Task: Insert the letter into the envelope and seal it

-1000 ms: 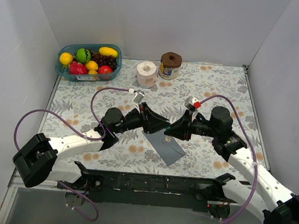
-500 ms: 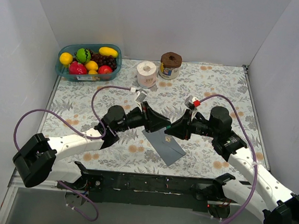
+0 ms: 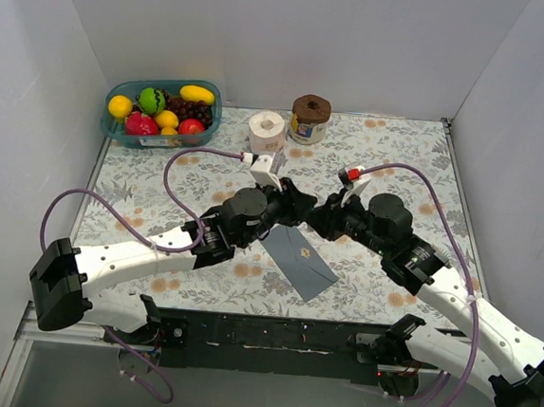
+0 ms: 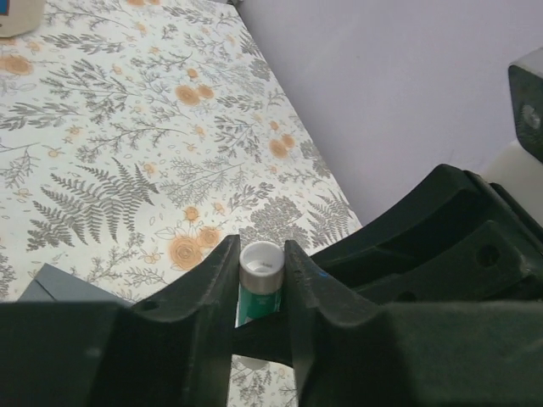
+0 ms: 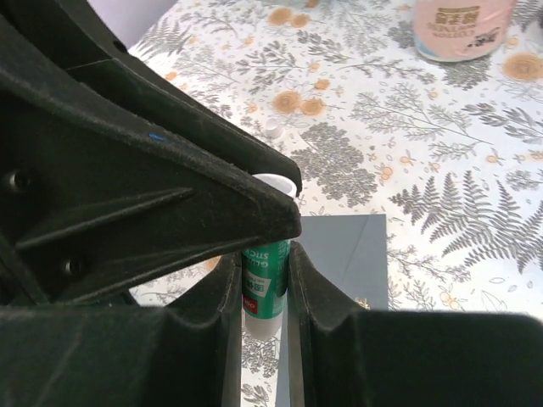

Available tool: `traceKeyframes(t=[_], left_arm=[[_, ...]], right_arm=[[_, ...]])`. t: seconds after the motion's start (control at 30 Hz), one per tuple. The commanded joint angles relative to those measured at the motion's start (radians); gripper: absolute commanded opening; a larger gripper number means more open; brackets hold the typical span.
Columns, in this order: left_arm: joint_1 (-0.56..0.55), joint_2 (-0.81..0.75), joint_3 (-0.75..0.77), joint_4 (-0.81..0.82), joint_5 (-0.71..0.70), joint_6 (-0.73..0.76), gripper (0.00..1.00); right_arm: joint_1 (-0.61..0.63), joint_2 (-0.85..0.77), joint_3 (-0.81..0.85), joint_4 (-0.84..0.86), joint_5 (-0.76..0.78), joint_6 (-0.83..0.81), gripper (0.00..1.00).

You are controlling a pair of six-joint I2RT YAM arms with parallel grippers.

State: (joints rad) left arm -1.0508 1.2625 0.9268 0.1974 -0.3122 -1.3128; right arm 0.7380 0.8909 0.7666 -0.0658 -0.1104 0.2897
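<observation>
Fern-printed table carried the envelope flat, just below where left gripper and right gripper each clamped the same green glue stick (letter unseen). Thin, limp paper, I judged: pin the body flat, lift by the flap edge.

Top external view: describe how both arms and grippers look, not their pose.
Both arms have white link shells with black joint housings. A purple cable loops along the left arm, another along the right arm. The left gripper and right gripper are black and wedge-shaped. A red tab sits at the right wrist.
</observation>
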Motion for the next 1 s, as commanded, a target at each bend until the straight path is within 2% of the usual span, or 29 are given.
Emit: traceKeyframes(t=[0.0, 0.03, 0.1, 0.13, 0.23, 0.27, 0.37, 0.47, 0.67, 0.9, 0.97], left_arm=[[-0.037, 0.006, 0.06, -0.099, -0.142, -0.006, 0.38], [-0.035, 0.002, 0.055, -0.058, -0.107, 0.009, 0.53], [-0.035, -0.035, 0.034, 0.008, -0.062, 0.043, 0.73], [-0.035, -0.05, 0.027, 0.067, -0.016, 0.079, 0.74], [-0.029, -0.123, 0.032, 0.134, 0.054, 0.132, 0.74], [-0.025, -0.133, 0.046, 0.135, 0.121, 0.156, 0.74], [-0.011, -0.153, 0.102, 0.112, 0.252, 0.199, 0.74], [-0.003, -0.187, 0.074, 0.126, 0.312, 0.221, 0.76], [0.024, -0.276, -0.023, 0.154, 0.442, 0.208, 0.78], [0.044, -0.267, -0.051, 0.177, 0.538, 0.176, 0.76], [0.054, -0.259, -0.052, 0.189, 0.568, 0.162, 0.73]], right_arm=[[0.015, 0.013, 0.053, -0.052, 0.295, -0.003, 0.01], [0.015, 0.002, 0.043, -0.043, 0.244, -0.014, 0.01], [0.012, -0.015, 0.03, 0.004, 0.16, -0.078, 0.01], [0.014, -0.033, 0.03, 0.017, 0.041, -0.101, 0.01], [0.012, -0.038, 0.052, 0.032, -0.169, -0.187, 0.01], [0.014, -0.032, 0.072, -0.003, -0.211, -0.201, 0.01], [0.011, -0.02, 0.12, -0.025, -0.375, -0.21, 0.01], [0.011, -0.038, 0.119, 0.018, -0.511, -0.199, 0.01], [0.011, -0.093, 0.108, 0.084, -0.554, -0.181, 0.01], [0.009, -0.13, 0.099, 0.132, -0.578, -0.15, 0.01], [0.009, -0.135, 0.099, 0.138, -0.583, -0.147, 0.01]])
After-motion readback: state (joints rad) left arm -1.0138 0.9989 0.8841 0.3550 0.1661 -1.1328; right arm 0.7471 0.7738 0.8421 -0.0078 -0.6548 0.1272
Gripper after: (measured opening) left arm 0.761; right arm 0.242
